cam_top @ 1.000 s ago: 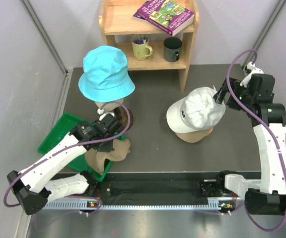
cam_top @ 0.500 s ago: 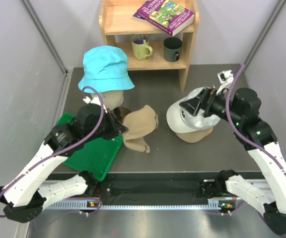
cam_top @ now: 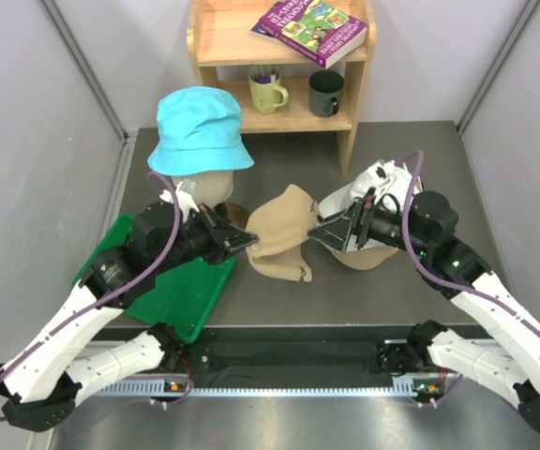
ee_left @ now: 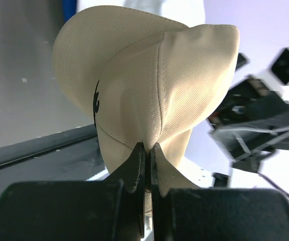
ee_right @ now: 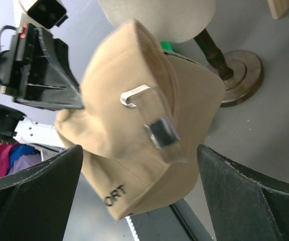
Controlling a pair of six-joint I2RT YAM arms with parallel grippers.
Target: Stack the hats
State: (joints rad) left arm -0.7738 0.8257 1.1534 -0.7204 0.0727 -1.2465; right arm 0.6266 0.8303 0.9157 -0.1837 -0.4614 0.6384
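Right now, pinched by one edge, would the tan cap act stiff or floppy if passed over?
Probably floppy: the tan cap creases and folds where the left gripper pinches it. Likely light, since that small pinch holds it aloft. The crown may collapse under the open right gripper.

This was a robot test booth in a lab. Plain pale wall panels [cam_top: 36,169] in metal framing [cam_top: 82,66] closed in a dark table [cam_top: 279,159]. A white left arm [cam_top: 73,319] and right arm [cam_top: 495,300], both trailing purple cables, were bolted to a metal rail [cam_top: 289,384] at its near edge. The furnishings looked staged: a small wooden shelf [cam_top: 356,103] with one book [cam_top: 310,28] and two mugs [cam_top: 267,92], a green tray [cam_top: 195,291], and a dummy head [cam_top: 216,190] wearing a cyan hat [cam_top: 198,131].
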